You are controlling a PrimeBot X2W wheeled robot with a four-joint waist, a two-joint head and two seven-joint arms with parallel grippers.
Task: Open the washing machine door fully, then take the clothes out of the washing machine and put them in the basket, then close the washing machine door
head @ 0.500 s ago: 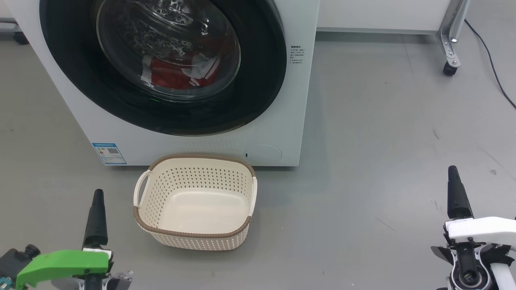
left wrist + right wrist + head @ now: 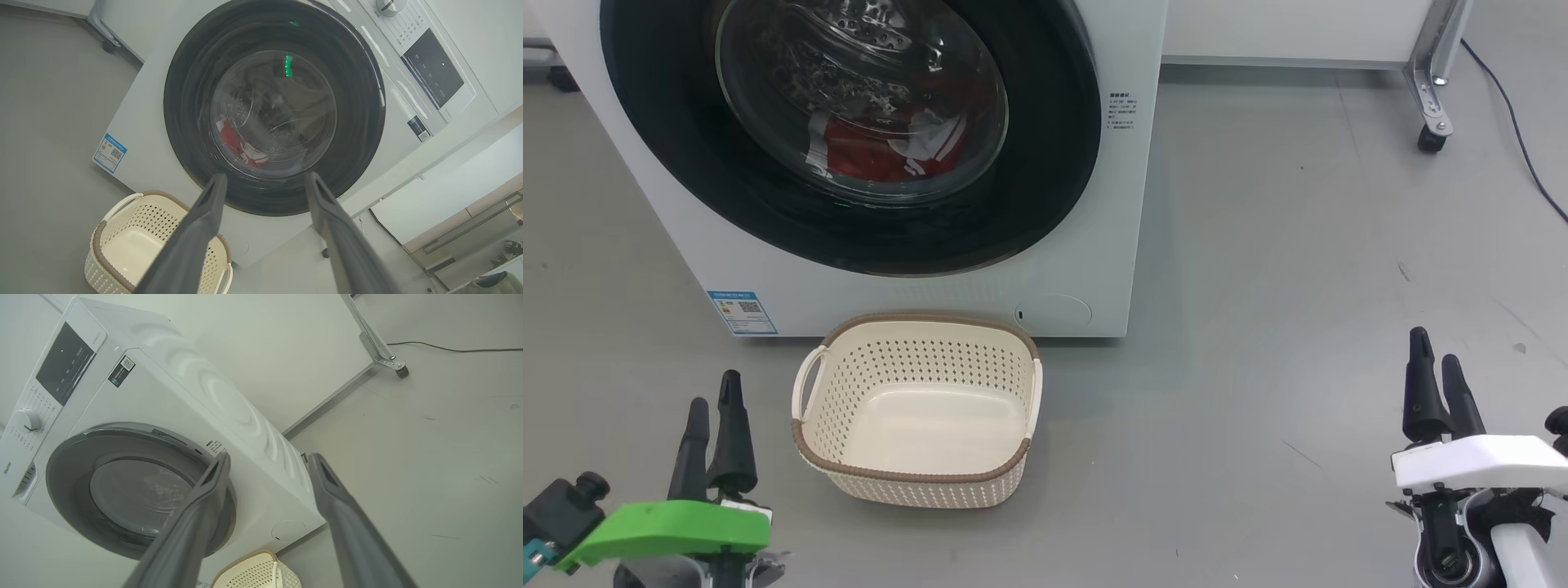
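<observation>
The white washing machine (image 2: 1119, 204) stands ahead with its black-rimmed washing machine door (image 2: 1045, 163) shut against the front. Red and white clothes (image 2: 882, 155) lie behind the glass. The cream basket (image 2: 907, 475) sits empty on the floor just below the door. My left gripper (image 2: 715, 392) hangs open left of the basket, holding nothing. My right gripper (image 2: 1435, 347) is open over bare floor far to the right. In the left wrist view my left gripper (image 2: 263, 177) points at the door (image 2: 184, 102), the clothes (image 2: 237, 143) and the basket (image 2: 98, 241). The right gripper (image 2: 269, 457) faces the machine's corner (image 2: 163, 388).
A metal frame leg on a caster (image 2: 1429, 98) and a black cable (image 2: 1515, 122) lie at the far right. A blue sticker (image 2: 742, 312) marks the machine's lower front. Grey floor (image 2: 1258, 367) stretches between the basket and my right gripper.
Both wrists have turned, so two fingers of each gripper show in the head view instead of one. The right gripper has shifted slightly left. Door, clothes and basket are unmoved.
</observation>
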